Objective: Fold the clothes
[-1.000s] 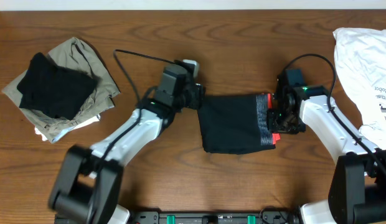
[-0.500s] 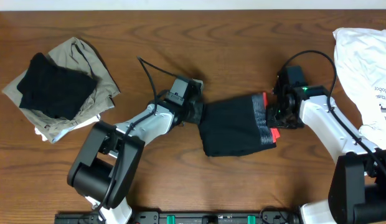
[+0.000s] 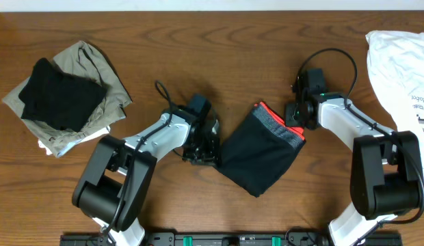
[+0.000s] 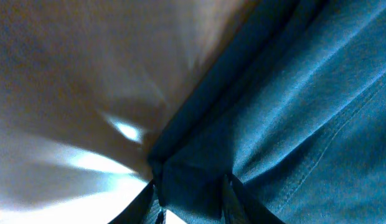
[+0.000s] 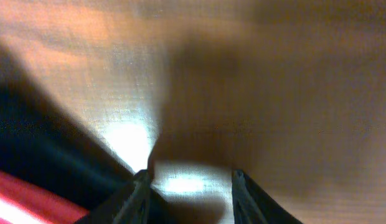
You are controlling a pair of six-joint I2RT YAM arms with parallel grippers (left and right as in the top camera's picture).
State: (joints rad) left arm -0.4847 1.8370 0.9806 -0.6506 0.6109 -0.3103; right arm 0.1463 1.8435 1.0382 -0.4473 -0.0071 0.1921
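A dark pair of shorts (image 3: 260, 154) with a grey waistband and red trim (image 3: 277, 123) lies skewed at the table's middle. My left gripper (image 3: 206, 147) is at its left corner. In the left wrist view the dark cloth (image 4: 292, 99) fills the right side, and a fold of it sits between my fingers (image 4: 193, 186), which are part open. My right gripper (image 3: 296, 117) is at the waistband's right end. In the right wrist view it (image 5: 190, 177) is open with bare wood between the fingers, and the black and red cloth (image 5: 37, 168) is just to its left.
A pile of folded clothes, khaki (image 3: 96, 75) with a black piece (image 3: 58, 96) on top, lies at the far left. A white plastic bag (image 3: 400, 75) lies at the right edge. Arm cables loop above both wrists.
The shorts have swung from square to diagonal. My left gripper has dragged their left corner toward the front. My right gripper has moved back and left along the waistband end.
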